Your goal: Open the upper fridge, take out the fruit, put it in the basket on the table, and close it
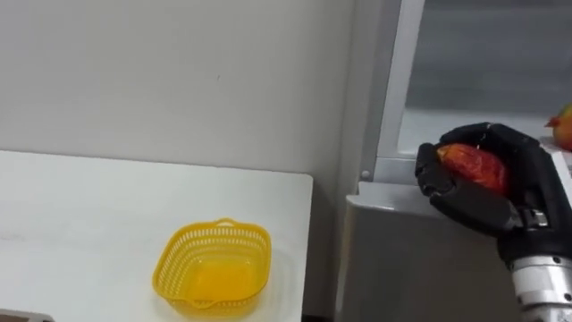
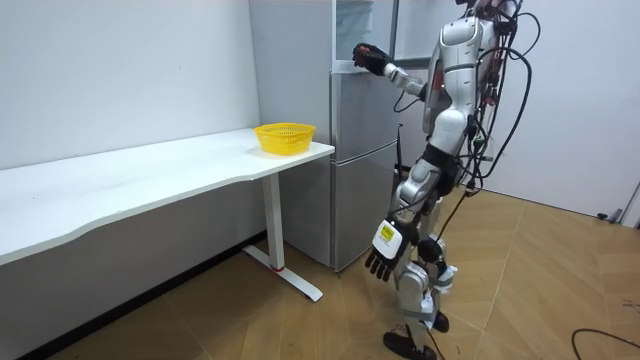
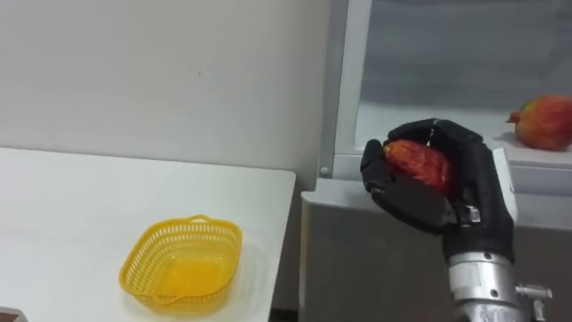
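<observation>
My right hand [image 1: 487, 201] is shut on a red, pomegranate-like fruit [image 1: 474, 165], held just in front of the open upper fridge compartment [image 3: 429, 80], above the top edge of the lower door. A second red fruit [image 3: 542, 122] lies on the shelf inside, to the right of the hand. In the room view I stand facing the grey fridge [image 2: 350, 170] with the right hand [image 2: 370, 55] raised to it. My left hand [image 2: 383, 258] hangs by my thigh with relaxed fingers.
A yellow mesh basket [image 1: 213, 268] stands empty near the right end of the white table [image 1: 89, 224], which butts up close to the fridge's left side. A plain wall rises behind the table.
</observation>
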`<state>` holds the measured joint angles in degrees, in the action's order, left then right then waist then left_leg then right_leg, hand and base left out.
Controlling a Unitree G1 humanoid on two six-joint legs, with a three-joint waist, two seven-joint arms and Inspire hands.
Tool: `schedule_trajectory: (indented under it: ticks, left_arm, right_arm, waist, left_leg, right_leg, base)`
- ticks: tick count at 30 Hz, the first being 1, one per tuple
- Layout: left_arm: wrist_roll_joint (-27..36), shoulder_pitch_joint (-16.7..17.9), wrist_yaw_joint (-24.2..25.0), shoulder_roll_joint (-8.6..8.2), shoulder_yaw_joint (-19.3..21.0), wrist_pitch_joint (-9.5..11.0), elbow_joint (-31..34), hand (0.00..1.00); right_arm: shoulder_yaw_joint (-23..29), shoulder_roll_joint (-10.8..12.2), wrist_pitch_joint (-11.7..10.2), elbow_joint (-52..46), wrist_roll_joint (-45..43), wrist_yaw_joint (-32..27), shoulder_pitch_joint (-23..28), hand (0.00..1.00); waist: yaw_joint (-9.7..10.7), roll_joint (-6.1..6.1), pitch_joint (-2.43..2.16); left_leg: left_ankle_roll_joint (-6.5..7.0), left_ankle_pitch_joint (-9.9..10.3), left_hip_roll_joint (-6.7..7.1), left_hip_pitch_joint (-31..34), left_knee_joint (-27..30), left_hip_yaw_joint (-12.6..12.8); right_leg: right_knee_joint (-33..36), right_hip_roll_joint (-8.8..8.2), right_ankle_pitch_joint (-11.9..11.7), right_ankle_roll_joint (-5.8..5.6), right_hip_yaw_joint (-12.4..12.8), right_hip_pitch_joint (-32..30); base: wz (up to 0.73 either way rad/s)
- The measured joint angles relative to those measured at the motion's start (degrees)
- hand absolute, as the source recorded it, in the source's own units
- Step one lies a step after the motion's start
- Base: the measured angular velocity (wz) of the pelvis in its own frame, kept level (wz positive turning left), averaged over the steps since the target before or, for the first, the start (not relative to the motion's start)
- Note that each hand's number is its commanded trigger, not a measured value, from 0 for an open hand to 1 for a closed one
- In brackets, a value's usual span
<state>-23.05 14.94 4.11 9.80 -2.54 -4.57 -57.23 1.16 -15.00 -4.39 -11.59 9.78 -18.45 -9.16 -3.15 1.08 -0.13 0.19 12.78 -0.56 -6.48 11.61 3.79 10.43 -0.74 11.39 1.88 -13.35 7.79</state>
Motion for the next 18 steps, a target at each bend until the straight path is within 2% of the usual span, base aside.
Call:
schedule_trajectory:
  ticks: [3,7,14,16,18]
  left_arm:
    - [-0.2,0.2,0.0,-0.09,0.0,0.9,-0.1,0.0]
    - [-0.1,0.2,0.8,-0.18,0.1,1.4,-0.1,0.0]
    - [0.0,-0.1,1.3,0.41,-0.7,2.7,-0.9,0.0]
    - [0.0,-0.4,1.1,0.49,-0.9,3.3,-1.5,0.0]
    - [0.0,-1.1,1.1,0.6,-1.0,3.9,-2.5,0.0]
  right_arm:
    - [0.0,0.0,-1.1,-3.3,-1.7,-0.9,1.3,1.0]
    - [0.1,0.0,-2.1,-8.6,-6.7,-1.4,1.3,1.0]
    - [-2.7,0.2,-6.8,-13.5,-14.7,-0.9,1.3,1.0]
    - [-4.2,0.2,-7.3,-13.5,-17.0,0.2,1.3,1.0]
    - [-6.1,0.2,-8.0,-13.5,-17.9,2.0,1.3,1.0]
  waist:
    - [0.0,-0.68,-0.18]
    - [0.2,-0.76,-0.36]
    - [-0.3,1.21,-0.29]
    - [-0.4,1.36,-0.14]
    - [-0.5,1.56,0.21]
  left_leg:
    - [-0.02,0.0,-0.14,0.5,0.0,0.4]
    - [-0.03,0.0,-0.16,0.8,0.1,0.8]
    - [-0.01,0.0,-0.02,0.8,0.1,1.0]
    - [-0.01,0.0,-0.06,0.8,0.0,1.1]
    - [-0.01,0.0,-0.16,0.7,-0.2,1.1]
  right_leg:
    - [0.3,0.1,0.0,0.01,0.4,-0.7]
    - [0.3,0.16,0.0,0.08,0.9,-1.7]
    - [0.1,0.6,0.0,0.05,2.1,-1.7]
    - [0.3,0.61,0.0,0.05,2.2,-1.7]
    - [0.3,0.7,0.0,0.06,2.3,-1.7]
  base:
    - [-0.09]
    - [-0.06]
    - [-0.04]
    - [-0.02]
    - [0.0]
